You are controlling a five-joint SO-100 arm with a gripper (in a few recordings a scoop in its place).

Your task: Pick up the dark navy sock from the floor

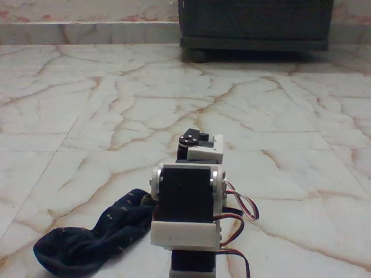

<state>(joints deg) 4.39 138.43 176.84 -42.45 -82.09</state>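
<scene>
Jaws: cannot tell how they stand. From the fixed view the arm [188,208] is seen from behind, folded low, and its own blocks hide the fingers; whether anything is gripped cannot be told either.

Arm build: boxy black servo blocks set in white plastic brackets with rounded corners and small silver screws. A smaller black-and-white piece [201,147] sits beyond the main block. Thin red, black and pale wires [243,205] loop out on the right side.

The sock [95,237] lies on the floor at lower left, just beside the arm, its upper end reaching the arm's left bracket; contact there is unclear. Soft, dark navy knit, crumpled into a slack curved heap, with tiny pale specks across it.

The floor [116,104]: glossy cream-white marble tiles, brown-orange veins branching across, thin grout lines.

Far back, a dark cabinet [255,23] on a stubby rounded foot, well apart from the arm.
</scene>
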